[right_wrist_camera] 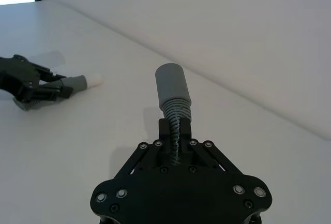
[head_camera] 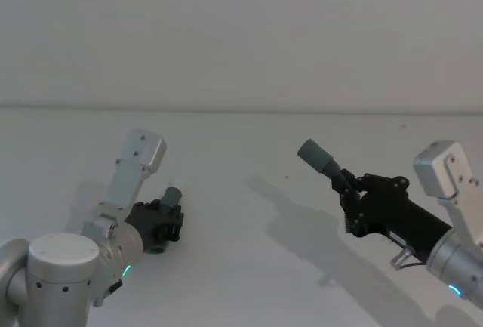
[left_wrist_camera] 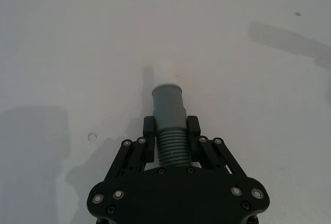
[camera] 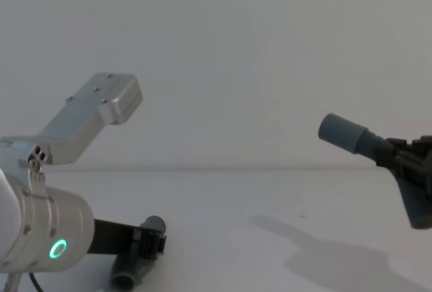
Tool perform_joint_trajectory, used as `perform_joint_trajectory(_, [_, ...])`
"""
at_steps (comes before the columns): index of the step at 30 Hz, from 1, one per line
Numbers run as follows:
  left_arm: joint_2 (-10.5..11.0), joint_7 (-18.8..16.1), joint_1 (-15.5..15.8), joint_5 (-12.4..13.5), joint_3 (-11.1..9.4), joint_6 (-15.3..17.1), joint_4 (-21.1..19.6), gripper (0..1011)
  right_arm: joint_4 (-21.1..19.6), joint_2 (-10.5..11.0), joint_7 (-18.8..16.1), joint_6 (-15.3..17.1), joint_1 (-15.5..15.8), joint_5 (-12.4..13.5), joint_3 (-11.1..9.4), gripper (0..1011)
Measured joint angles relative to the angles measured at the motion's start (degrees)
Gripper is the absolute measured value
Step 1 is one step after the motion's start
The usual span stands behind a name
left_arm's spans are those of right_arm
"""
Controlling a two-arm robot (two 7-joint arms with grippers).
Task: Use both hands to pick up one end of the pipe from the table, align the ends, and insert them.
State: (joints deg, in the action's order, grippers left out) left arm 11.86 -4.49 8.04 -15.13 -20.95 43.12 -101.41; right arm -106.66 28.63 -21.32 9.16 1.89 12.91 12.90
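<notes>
My left gripper (head_camera: 167,220) is shut on the ribbed part of one pipe piece (left_wrist_camera: 170,146), low by the table (head_camera: 249,266). That piece's grey cuff (left_wrist_camera: 168,102) ends in a short white spigot (left_wrist_camera: 167,74); I cannot tell whether it touches the table. My right gripper (head_camera: 349,185) is shut on the other pipe piece (right_wrist_camera: 176,115), held well above the table. Its plain grey socket cuff (head_camera: 317,157) points up and toward the left arm. The two ends are far apart. The right wrist view shows the left gripper (right_wrist_camera: 36,87) with the spigot (right_wrist_camera: 93,80) farther off.
The white table meets a white wall (head_camera: 241,32) along a seam at the back. The right arm's shadow (head_camera: 317,236) lies on the table between the two arms. The left arm's silver housing with a green ring light (camera: 57,248) fills the chest view's lower left corner.
</notes>
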Motion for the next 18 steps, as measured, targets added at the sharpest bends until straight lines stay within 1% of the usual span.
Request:
perform_joint_trajectory(1, [0.1, 0.13, 0.03, 0.02, -0.02, 0.0, -0.03, 348, 0.48, 0.67, -0.95, -1.23, -0.2, 0.14, -0.15, 86])
perform_joint_trajectory(5, [0.9, 1.15, 0.23, 0.07, -0.18, -0.04, -0.37, 348, 1.39, 1.71, -2.54, -3.55, -0.59, 0.4, -0.34, 86])
perform_joint_trajectory(7, [1.48, 1.93, 0.39, 0.08, -0.21, -0.15, -0.71, 348, 2.28, 2.42, -3.82, -5.71, -0.92, 0.74, -0.5, 86])
perform_joint_trajectory(11, [2.57, 3.27, 0.69, 0.07, -0.18, -0.4, -1.56, 348, 3.35, 2.88, -5.03, -8.01, -1.22, 1.29, -0.67, 86])
perform_joint_trajectory(12, [2.96, 3.81, 0.82, 0.04, -0.14, -0.53, -1.94, 348, 3.83, 3.03, -5.64, -9.35, -1.34, 1.67, -0.72, 86])
perform_joint_trajectory(13, [3.19, 4.1, 0.91, 0.03, -0.11, -0.6, -2.14, 348, 4.07, 3.09, -5.81, -9.67, -1.41, 1.77, -0.74, 86])
perform_joint_trajectory(14, [3.48, 4.39, 0.97, 0.01, -0.07, -0.66, -2.4, 348, 4.56, 3.18, -6.46, -10.95, -1.52, 2.23, -0.8, 86])
perform_joint_trajectory(16, [4.18, 5.43, 1.18, -0.04, 0.05, -0.9, -3.0, 348, 5.06, 3.29, -6.98, -11.9, -1.65, 2.61, -0.86, 86])
perform_joint_trajectory(17, [4.41, 5.75, 1.26, -0.08, 0.1, -0.98, -3.2, 348, 5.6, 3.42, -7.59, -13.09, -1.79, 3.06, -0.89, 86])
perform_joint_trajectory(18, [4.89, 6.51, 1.39, -0.19, 0.16, -1.17, -3.57, 348, 5.6, 3.42, -7.59, -13.09, -1.79, 3.06, -0.89, 86])
